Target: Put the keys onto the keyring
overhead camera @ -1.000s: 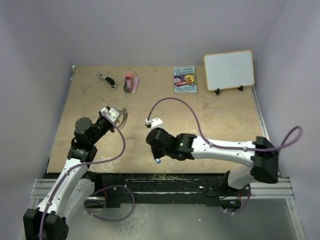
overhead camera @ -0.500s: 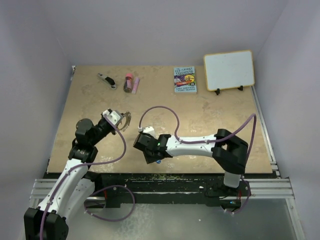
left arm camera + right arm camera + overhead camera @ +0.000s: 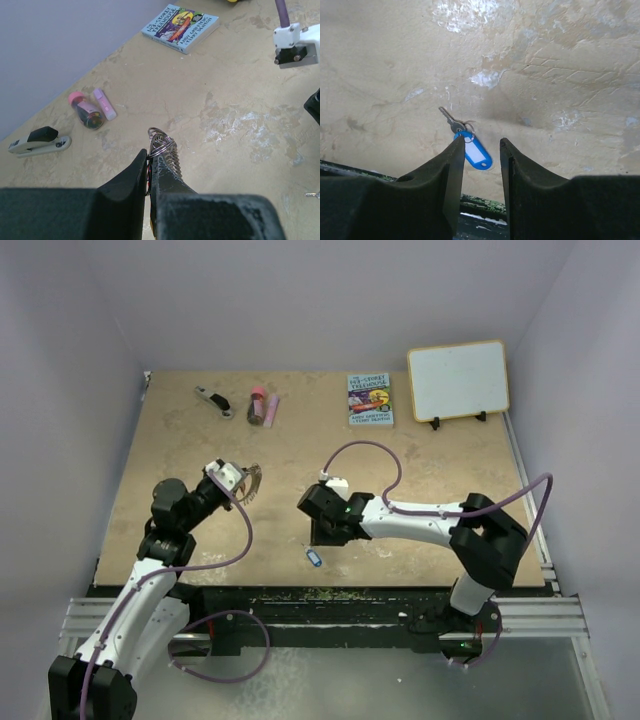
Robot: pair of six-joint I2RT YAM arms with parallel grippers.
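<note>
**Left fingers** (image 3: 142, 175): pressed together on the keyring (image 3: 161, 143). Its silvery coil stands up just past their tips, clear of the bench (image 3: 240, 90). Nothing has changed here over the last second; the ring is held out toward the middle, as if waiting.

**Between the arms:** the blue key (image 3: 474, 151) lies flat on the bench. Its tag is toward the near edge, and in the wrist view the metal blade points up and to the left. It sits just beyond the tips of the right fingers and touches neither of them.

**Right fingers** (image 3: 322, 532): parted to a moderate gap, with nothing in them. A second ago they were shut and empty, above the blue tag. Since then the gap has opened, the arm has shifted a little, and the key has stayed on the bench, well apart from the ring. This could be a slip or a deliberate set-down for a fresh grip; the views do not say which.

**Meaning for the task:** the blue key is not on the ring and threading has not begun. The next move probably calls for picking the key up by its tag, so that its small loop faces the coil. A thin, flat tag on a hard bench may skid away under a pinch.

**Red key:** not found in any view.
</note>
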